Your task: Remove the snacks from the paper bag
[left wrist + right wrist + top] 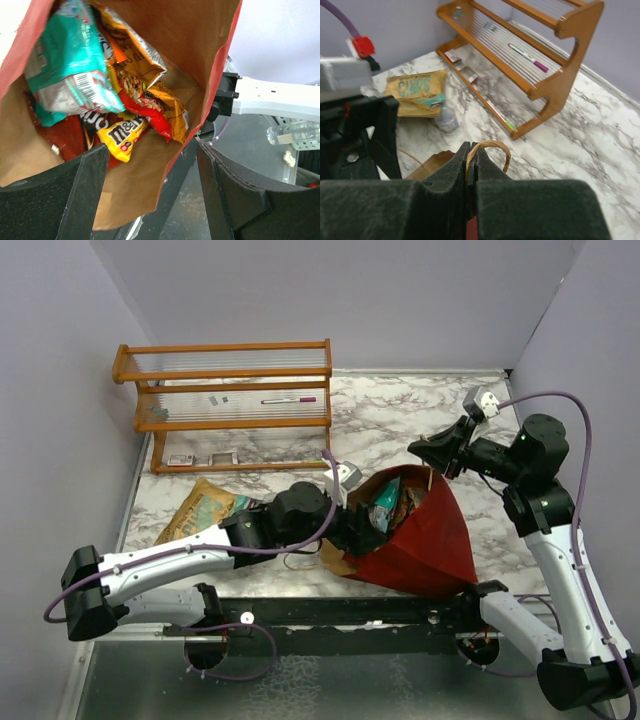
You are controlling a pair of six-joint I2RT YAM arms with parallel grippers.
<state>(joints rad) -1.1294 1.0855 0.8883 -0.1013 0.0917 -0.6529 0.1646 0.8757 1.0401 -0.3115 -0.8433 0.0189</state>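
The dark red paper bag (425, 535) stands open at the table's front middle, its mouth toward the left. My left gripper (360, 525) is open at that mouth and empty. In the left wrist view (150, 150) its jaws frame the tan inside of the bag (190, 30), which holds a teal packet (65, 60), an orange-yellow packet (145, 65), a red packet (152, 115) and a yellow chocolate packet (122, 135). My right gripper (428, 452) is shut (472, 150) on the bag's twisted paper handle (495, 146) at the bag's top edge. A tan chips packet (205, 508) lies on the table left of the bag.
A wooden rack (230, 400) stands at the back left with a pen (527, 57) on its shelf. A small clear round container (446, 120) sits near the tan packet (417, 90). Purple walls close the left, back and right sides.
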